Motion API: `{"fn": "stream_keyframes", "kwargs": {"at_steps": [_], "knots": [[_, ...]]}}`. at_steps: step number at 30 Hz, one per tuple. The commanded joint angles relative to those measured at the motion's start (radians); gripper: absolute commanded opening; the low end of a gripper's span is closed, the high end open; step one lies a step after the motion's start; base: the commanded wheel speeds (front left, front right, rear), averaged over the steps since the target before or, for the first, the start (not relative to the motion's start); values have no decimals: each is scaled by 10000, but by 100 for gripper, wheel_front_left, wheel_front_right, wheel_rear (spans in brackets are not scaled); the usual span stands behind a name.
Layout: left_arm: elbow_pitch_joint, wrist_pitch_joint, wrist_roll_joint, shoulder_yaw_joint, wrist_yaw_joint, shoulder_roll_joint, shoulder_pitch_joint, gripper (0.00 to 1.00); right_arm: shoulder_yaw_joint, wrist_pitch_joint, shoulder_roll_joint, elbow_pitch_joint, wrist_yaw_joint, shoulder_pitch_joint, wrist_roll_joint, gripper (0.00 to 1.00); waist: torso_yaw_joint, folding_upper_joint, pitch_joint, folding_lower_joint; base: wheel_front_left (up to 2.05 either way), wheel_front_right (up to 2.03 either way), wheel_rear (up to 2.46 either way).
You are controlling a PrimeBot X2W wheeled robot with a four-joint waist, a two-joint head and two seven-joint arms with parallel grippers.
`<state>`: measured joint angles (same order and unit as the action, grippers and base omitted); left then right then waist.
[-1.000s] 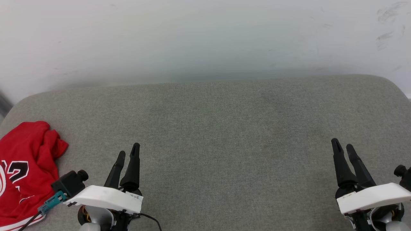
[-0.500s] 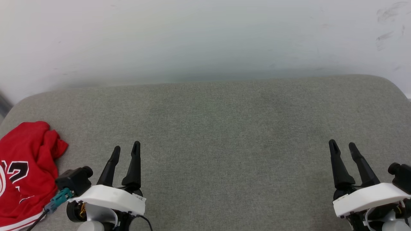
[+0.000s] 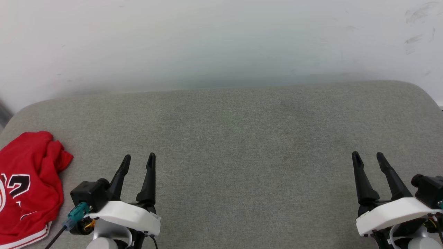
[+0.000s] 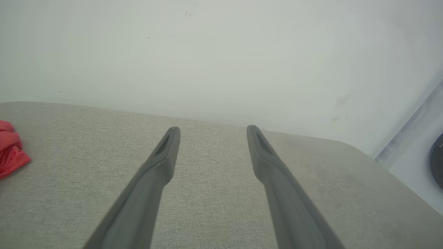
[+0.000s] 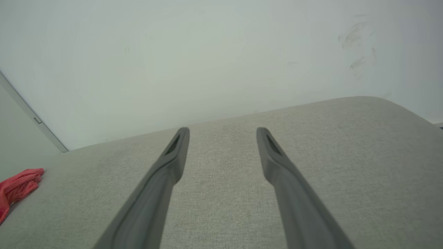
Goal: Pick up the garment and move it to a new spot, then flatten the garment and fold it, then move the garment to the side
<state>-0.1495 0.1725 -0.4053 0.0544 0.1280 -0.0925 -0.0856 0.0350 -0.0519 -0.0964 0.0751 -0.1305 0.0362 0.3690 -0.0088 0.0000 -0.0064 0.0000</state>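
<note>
The garment (image 3: 27, 186), a red jersey with black white-edged numerals and striped trim, lies crumpled at the left edge of the grey cushion (image 3: 242, 138). A red corner of the garment (image 4: 10, 148) shows at the left of the left wrist view, and the garment (image 5: 17, 188) also sits far left in the right wrist view. My left gripper (image 3: 139, 159) hovers just right of the garment, open and empty. My right gripper (image 3: 368, 156) stands open and empty near the cushion's right side.
A pale wall (image 3: 221, 41) rises behind the cushion's far edge. The cushion's corners curve down at far left and far right. A dark round object (image 4: 436, 159) sits beyond the cushion's right end in the left wrist view.
Both wrists have rolled, so each pair of fingers now stands side by side. The garment has not moved.
</note>
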Motion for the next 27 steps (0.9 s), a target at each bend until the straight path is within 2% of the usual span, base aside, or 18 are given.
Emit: {"fn": "stream_keyframes", "kwargs": {"at_steps": [1,18,27], "knots": [[117,122,363,8,-33,-97,-9,100,-15,-8,-38,-137,-3,-24,-362,100,-3,0,3,0,0,0,0],[-188,511,1948,136,-112,-100,10,100,-2,90,55,-285,-2,-121,-1867,100,-16,0,13,0,0,0,0],[-362,686,2243,-84,-115,79,16,100,74,186,153,-264,-2,-181,-2239,100,-13,0,-4,0,0,0,0]]}}
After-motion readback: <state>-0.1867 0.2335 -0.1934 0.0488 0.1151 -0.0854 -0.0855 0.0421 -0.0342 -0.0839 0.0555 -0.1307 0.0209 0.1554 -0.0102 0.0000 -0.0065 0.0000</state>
